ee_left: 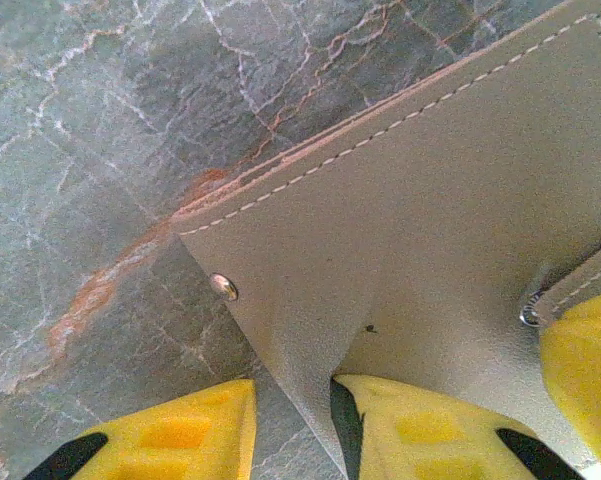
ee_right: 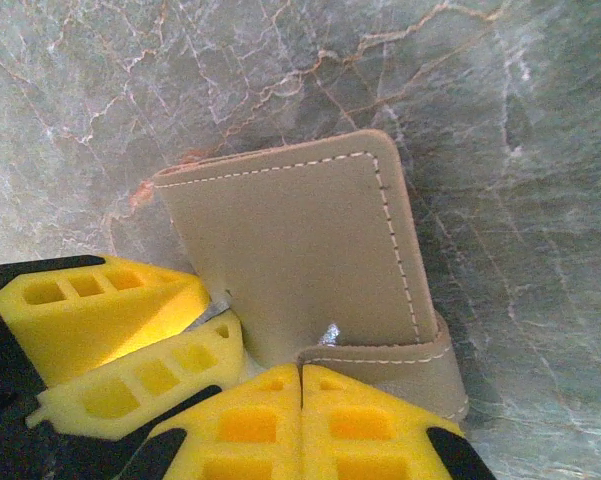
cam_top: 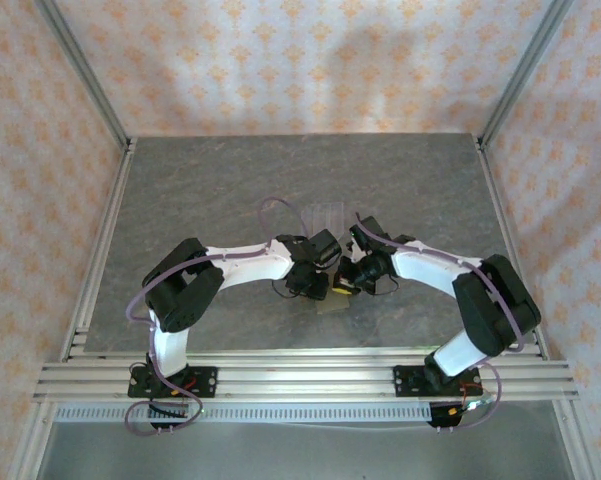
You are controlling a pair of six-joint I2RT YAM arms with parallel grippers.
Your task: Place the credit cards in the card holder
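The card holder (ee_right: 300,240) is a tan stitched wallet lying on the marbled table, with a snap stud (ee_left: 223,287) near one corner. My left gripper (ee_left: 292,400) stands partly open, and a corner of the wallet's flap reaches down between its yellow fingers, close to the right one. My right gripper (ee_right: 300,372) is shut, its tips pressed against the wallet's strap (ee_right: 400,365). From above, both grippers (cam_top: 315,283) (cam_top: 348,283) meet at mid-table. The credit cards are hidden. A thin pinkish strip (ee_left: 280,165) runs along the wallet's far edge; I cannot tell what it is.
A clear slotted rack (cam_top: 325,215) stands just behind the two grippers. The grey marbled table (cam_top: 210,190) is fenced by aluminium rails (cam_top: 105,240) at the sides and front. One finger of the right gripper (ee_left: 585,375) sits close beside the left gripper.
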